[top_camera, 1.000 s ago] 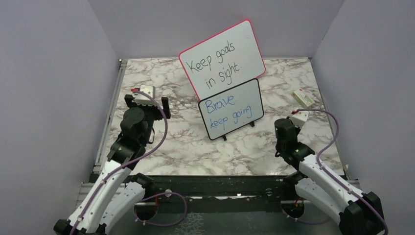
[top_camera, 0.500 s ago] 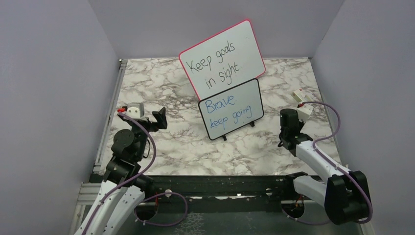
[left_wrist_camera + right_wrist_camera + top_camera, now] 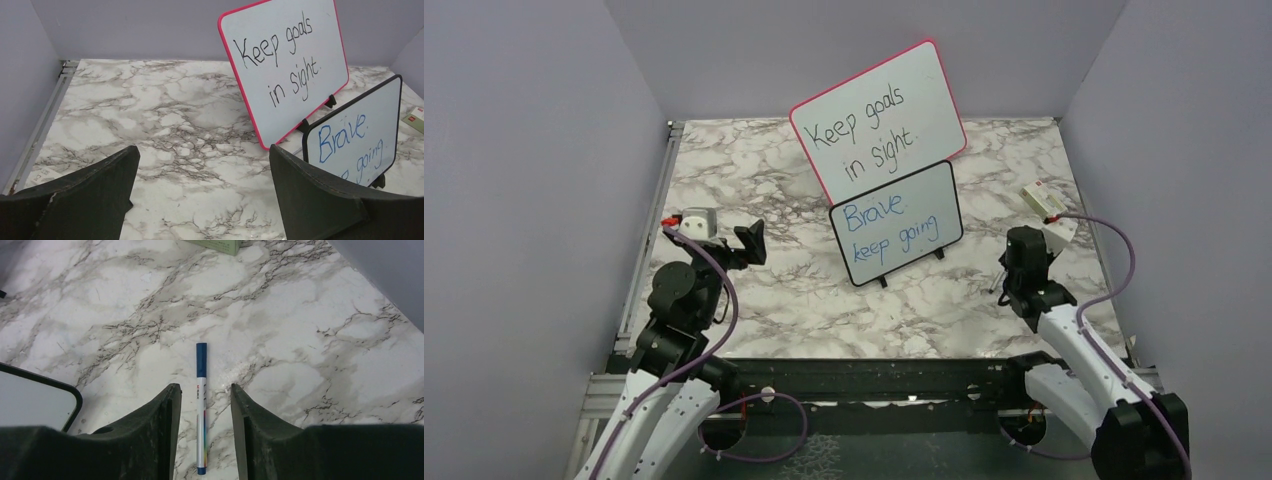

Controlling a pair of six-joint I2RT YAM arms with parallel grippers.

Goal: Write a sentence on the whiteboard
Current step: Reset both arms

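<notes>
The small black-framed whiteboard [image 3: 914,200] stands on its feet at mid-table, and the blue sentence "Brave. keep going" [image 3: 890,226] is on it. The left wrist view shows the whiteboard [image 3: 387,105] at the right edge, with the sentence [image 3: 343,138] partly cut off. My left gripper [image 3: 717,245] [image 3: 202,160] is wide open and empty, raised at the left of the table. My right gripper [image 3: 1012,273] [image 3: 202,390] is open and points down at the table. A blue-capped white marker [image 3: 201,405] lies flat between its jaws, apart from both.
A larger pink-framed board [image 3: 879,115] [image 3: 285,65] with black writing leans behind the whiteboard. A small white and green box [image 3: 1041,198] [image 3: 215,245] lies at the far right. Grey walls close in three sides. A metal rail [image 3: 652,230] runs along the left edge.
My left arm has drawn back toward the near edge, its gripper still open. My right wrist has moved right, away from the whiteboard.
</notes>
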